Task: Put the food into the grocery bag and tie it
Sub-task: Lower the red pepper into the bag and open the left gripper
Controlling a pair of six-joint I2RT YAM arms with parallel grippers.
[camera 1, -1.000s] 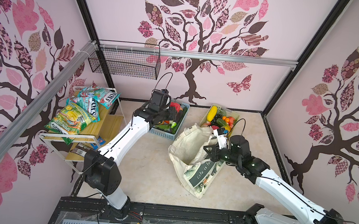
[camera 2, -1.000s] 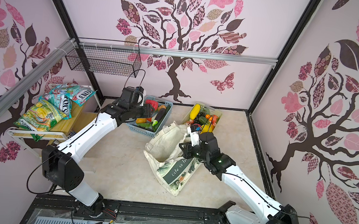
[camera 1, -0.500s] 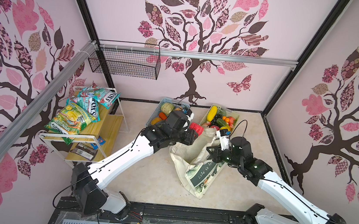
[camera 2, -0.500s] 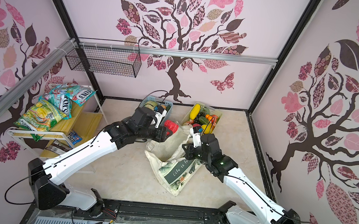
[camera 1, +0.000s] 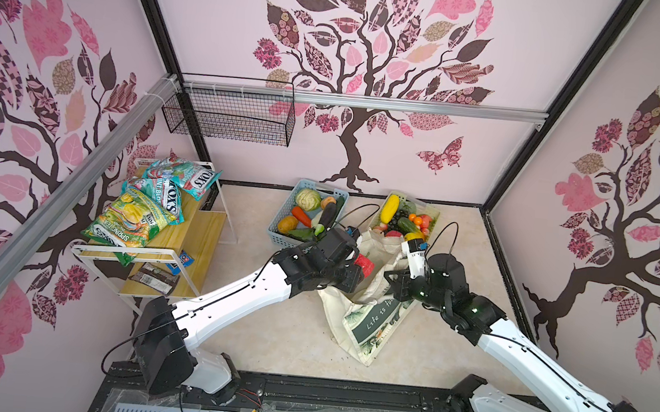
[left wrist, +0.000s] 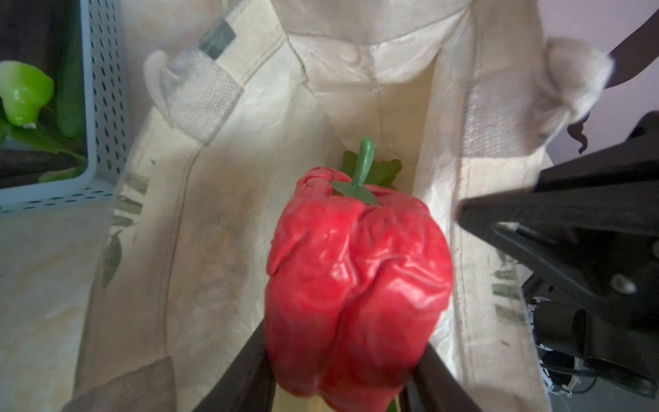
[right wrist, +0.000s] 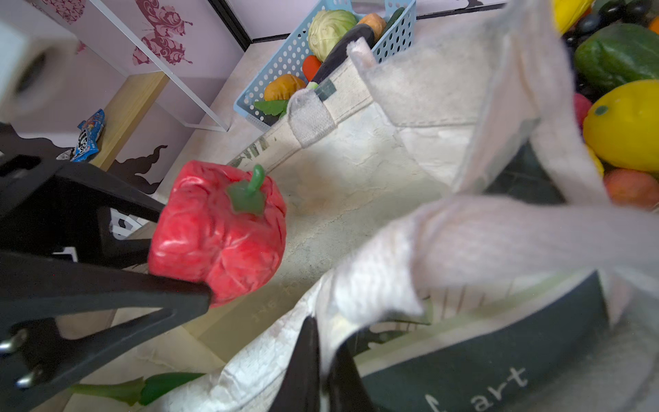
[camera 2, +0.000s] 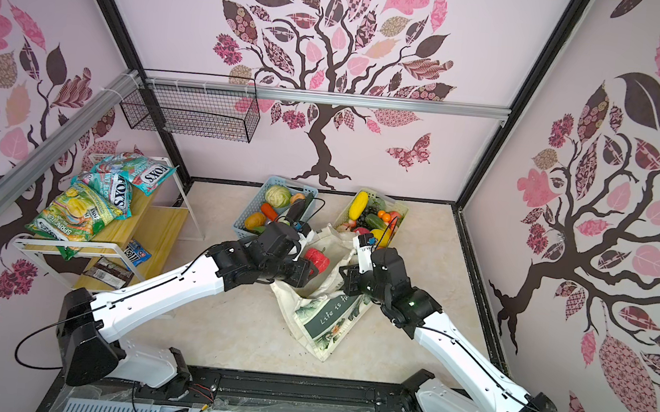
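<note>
Your left gripper (left wrist: 342,360) was clamped on a red bell pepper (left wrist: 356,271), glossy, wrinkled and lobed, with a matte green stem, held at the open mouth of the grocery bag (camera 1: 374,324) (cream canvas, coarse woven straps, dark green band with white script). Your right gripper (right wrist: 322,367) was pinched tight on the bag's raised rim.

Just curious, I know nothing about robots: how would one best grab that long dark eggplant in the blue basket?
Probably the eggplant around its slim middle, from above, jaws set across its length: it lies lengthways atop the other vegetables in the blue basket, so its top is exposed.
</note>
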